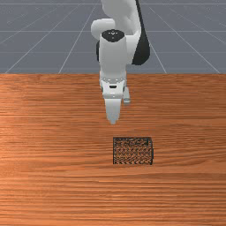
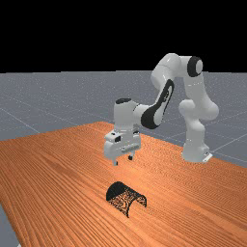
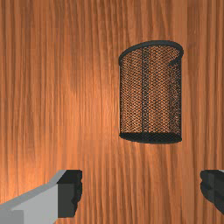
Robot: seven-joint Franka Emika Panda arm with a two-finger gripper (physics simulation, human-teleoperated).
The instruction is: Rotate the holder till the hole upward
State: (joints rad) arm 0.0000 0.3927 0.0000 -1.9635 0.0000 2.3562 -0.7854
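Note:
My gripper point(image 2: 123, 160) is above the table in the far view, pointing down with its two fingers apart. In the wrist view the gripper point(image 3: 141, 188) has bare wood between its fingers. The holder, a black mesh cup point(image 1: 132, 151), lies on its side, its ringed mouth facing the front view's right and its dark base at the left. In the far view the holder point(image 2: 114, 191) rests below the gripper, touching neither finger. The wrist view has the holder point(image 3: 151, 94) beyond the fingertips, base end nearer them.
The orange-brown wooden table point(image 1: 48, 176) bears the holder, with bare wood around it on every side. In the far view the arm's base stands at the right on the table point(image 2: 58, 164), and the arm arches over from there.

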